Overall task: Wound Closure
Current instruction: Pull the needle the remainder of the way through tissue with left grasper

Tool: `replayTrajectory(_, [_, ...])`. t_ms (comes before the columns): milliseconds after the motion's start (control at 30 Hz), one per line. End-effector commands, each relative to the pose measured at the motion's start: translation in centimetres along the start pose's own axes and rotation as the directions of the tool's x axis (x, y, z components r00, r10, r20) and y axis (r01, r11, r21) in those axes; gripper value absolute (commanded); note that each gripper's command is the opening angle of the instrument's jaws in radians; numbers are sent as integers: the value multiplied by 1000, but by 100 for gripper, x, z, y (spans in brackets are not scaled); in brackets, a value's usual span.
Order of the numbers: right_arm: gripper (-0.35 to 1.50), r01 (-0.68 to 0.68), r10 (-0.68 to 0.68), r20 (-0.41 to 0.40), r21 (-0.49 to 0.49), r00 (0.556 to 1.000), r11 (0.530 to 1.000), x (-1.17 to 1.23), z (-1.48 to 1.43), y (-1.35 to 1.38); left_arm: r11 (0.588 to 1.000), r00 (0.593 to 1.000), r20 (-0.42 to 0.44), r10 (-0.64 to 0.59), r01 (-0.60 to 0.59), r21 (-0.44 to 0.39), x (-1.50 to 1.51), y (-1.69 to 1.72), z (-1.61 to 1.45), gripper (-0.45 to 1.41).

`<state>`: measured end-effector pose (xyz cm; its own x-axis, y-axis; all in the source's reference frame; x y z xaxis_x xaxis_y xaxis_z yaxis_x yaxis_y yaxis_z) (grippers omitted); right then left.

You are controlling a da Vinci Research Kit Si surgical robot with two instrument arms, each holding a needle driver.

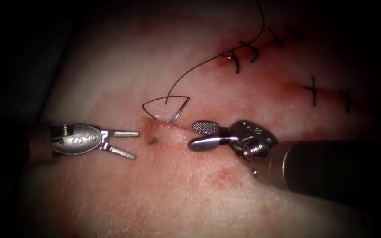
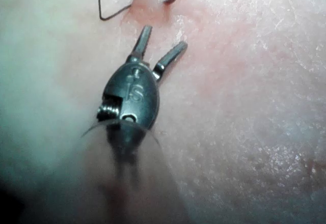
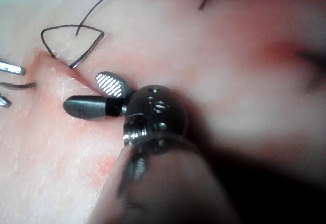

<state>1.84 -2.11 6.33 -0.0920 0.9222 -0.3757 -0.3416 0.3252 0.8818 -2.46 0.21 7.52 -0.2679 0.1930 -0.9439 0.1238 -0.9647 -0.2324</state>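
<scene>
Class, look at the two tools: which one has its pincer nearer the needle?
The left tool: its open, empty pincer lies just left of the needle's point, which sticks out of the tissue near the cut. The right tool, also open and empty, sits farther off.

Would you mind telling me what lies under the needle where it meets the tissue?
The needle passes through the tissue at the cut, its point coming out by the left tool; how deep is hidden. Thread trails from it. Both tools, left and right, are open, holding nothing.
</scene>
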Motion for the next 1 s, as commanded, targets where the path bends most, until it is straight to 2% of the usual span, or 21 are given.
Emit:
replayTrajectory(33, [126, -2, 2, 2, 4, 1000, 1000, -4, 4, 5, 1000, 1000, -11, 10, -10, -9, -5, -2, 9, 24])
replayTrajectory(333, [121, 2, -1, -37, 25, 999, 1000, 6, -16, 10, 998, 996, -75, 42, -45, -47, 14, -14, 25, 20])
replayTrajectory(867, [118, 10, -9, -39, 27, 999, 1000, -1, -14, 10, 977, 992, -98, 82, -99, -191, 23, -21, 52, 17])
replayTrajectory(1000, [121, 9, -8, -45, 20, 999, 1000, -1, -9, 10, 966, 994, -78, 80, -97, -240, 21, -26, 56, -8])
